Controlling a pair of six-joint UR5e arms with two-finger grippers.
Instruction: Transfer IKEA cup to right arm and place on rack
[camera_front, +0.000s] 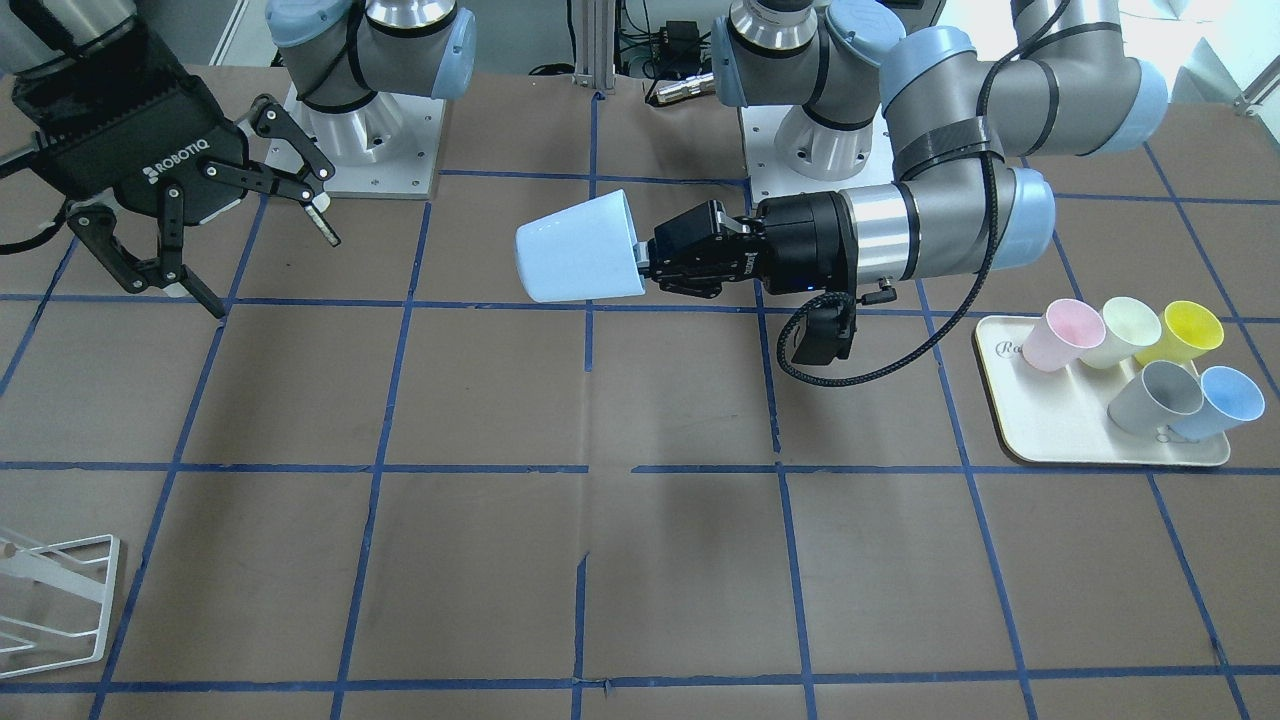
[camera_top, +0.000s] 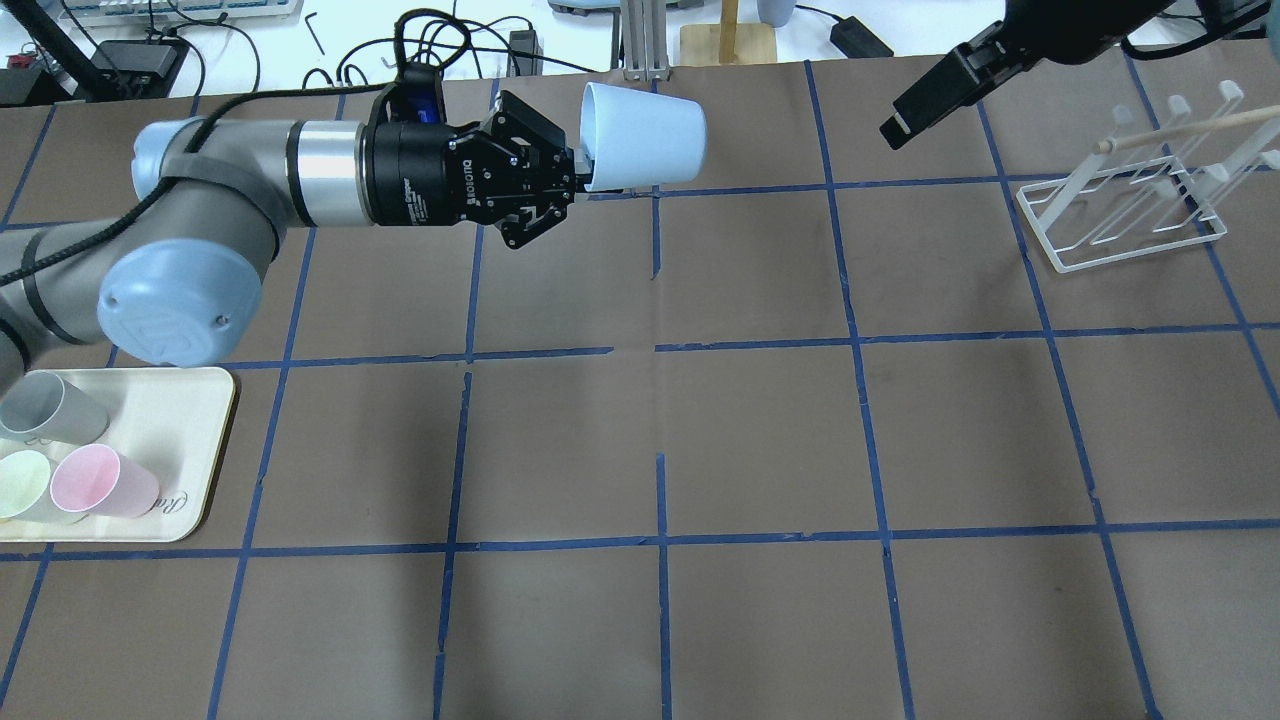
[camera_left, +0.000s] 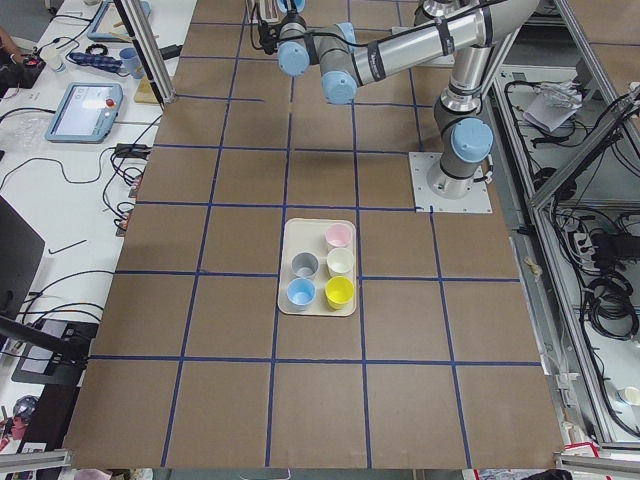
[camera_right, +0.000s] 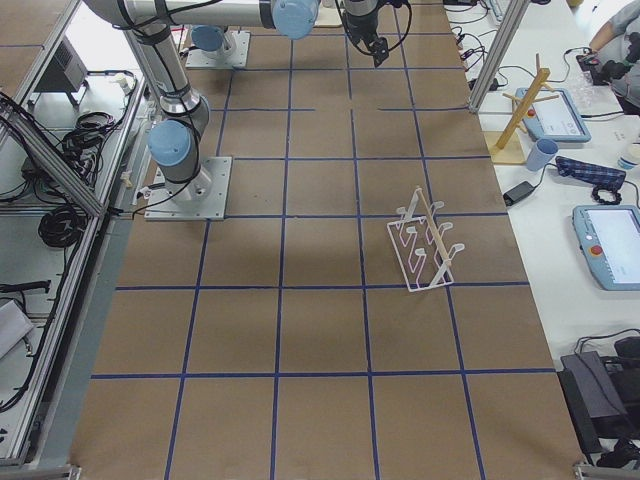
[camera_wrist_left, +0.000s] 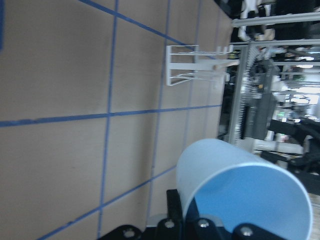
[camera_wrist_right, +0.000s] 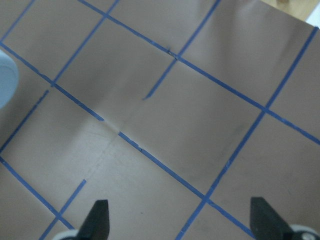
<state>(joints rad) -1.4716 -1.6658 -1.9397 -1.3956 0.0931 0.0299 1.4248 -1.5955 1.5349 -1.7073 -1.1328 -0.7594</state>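
Note:
My left gripper (camera_front: 645, 262) is shut on the rim of the IKEA cup (camera_front: 580, 250), a pale sky-blue cup held on its side above the table's middle back, base pointing at the right arm. The cup also shows in the overhead view (camera_top: 645, 135) and the left wrist view (camera_wrist_left: 240, 190). My right gripper (camera_front: 270, 265) is open and empty, fingers splayed, about one grid square from the cup; its fingertips (camera_wrist_right: 97, 220) frame bare table. The white wire rack (camera_top: 1130, 210) stands at the far right of the table, at the far left in the front-facing view (camera_front: 50, 600).
A cream tray (camera_front: 1060, 430) on my left side holds a pink cup (camera_front: 1060, 335), a pale green cup (camera_front: 1120, 330), a yellow cup (camera_front: 1185, 330), a grey cup (camera_front: 1155, 395) and a brighter blue cup (camera_front: 1220, 400). Brown table with blue tape grid.

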